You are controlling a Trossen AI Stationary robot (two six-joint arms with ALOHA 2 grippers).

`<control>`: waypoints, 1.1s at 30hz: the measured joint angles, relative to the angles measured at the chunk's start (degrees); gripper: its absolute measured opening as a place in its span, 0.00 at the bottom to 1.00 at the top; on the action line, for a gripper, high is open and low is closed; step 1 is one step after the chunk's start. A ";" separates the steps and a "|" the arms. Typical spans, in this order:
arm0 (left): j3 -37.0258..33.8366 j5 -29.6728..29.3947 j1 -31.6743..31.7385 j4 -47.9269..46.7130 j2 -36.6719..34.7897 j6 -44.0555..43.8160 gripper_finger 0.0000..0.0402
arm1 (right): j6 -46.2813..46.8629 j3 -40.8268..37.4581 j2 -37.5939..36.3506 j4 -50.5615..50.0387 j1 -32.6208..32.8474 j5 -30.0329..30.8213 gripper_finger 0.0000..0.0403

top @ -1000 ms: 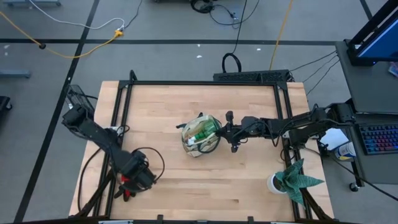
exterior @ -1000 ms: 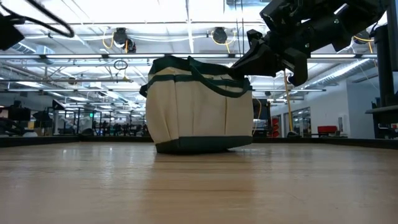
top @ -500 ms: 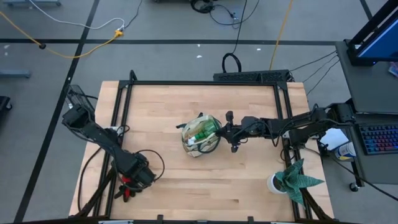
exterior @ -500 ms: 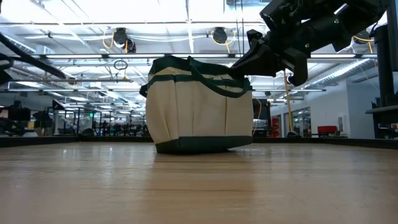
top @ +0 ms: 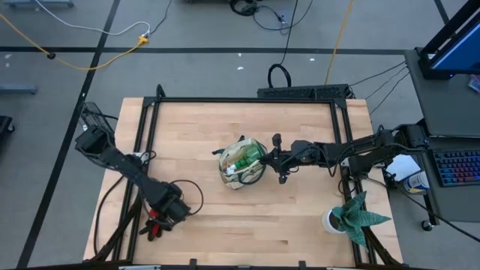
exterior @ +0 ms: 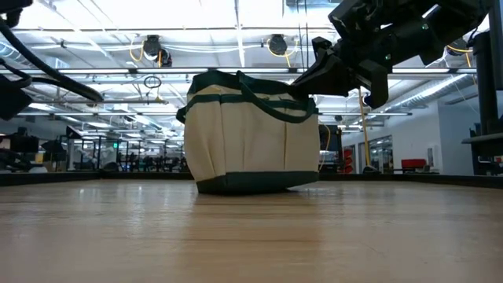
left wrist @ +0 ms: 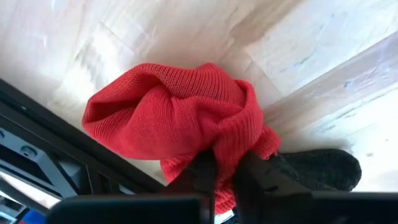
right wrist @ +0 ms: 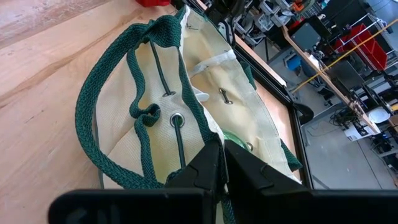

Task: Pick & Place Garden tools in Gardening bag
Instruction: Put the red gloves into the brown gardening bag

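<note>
The red glove [top: 153, 226] lies bunched at the table's near left corner, beside the black frame rail. My left gripper [left wrist: 224, 177] points down on it and is shut on its knit cloth. The cream-and-green gardening bag [top: 241, 163] stands upright on its base near the table's middle, with green and white things showing inside. My right gripper [top: 269, 159] reaches in level from the table's right and is shut on the bag's top edge [exterior: 302, 88]. No other garden tools show on the table. My left gripper pinches a bunched fold of the red glove [left wrist: 227, 146] between its two fingers, coming steeply from above. The rest of the glove [left wrist: 168, 112] lies in a heap on the wood; how many layers are caught I cannot tell. My right gripper pinches the bag's top rim at the right-hand end [right wrist: 208, 138], where the green binding meets the cream wall. The fingers come nearly level from the table's right. The bag stands on the table, and a green strap [exterior: 271, 94] hangs in a slack loop near the fingers.
A spiky green plant in a white pot [top: 335, 220] stands at the near right corner. Black frame rails [top: 142, 150] run along the table's left, right and far edges. Bare wood lies between the glove and the bag.
My left gripper has sunk toward the red glove at the near left corner, its wrist rolling as it went. The right arm and the bag have kept still.
</note>
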 joint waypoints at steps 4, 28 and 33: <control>0.05 0.69 1.71 -0.09 0.04 0.63 0.07 | -0.35 0.00 0.00 0.02 0.00 -0.01 0.04; 17.71 -27.74 5.55 -10.70 0.20 16.37 0.07 | -0.44 -0.02 0.00 0.04 0.02 0.00 0.04; 19.04 -35.17 5.55 -10.50 0.20 19.99 0.07 | -1.53 0.00 0.00 -0.20 0.01 0.00 0.04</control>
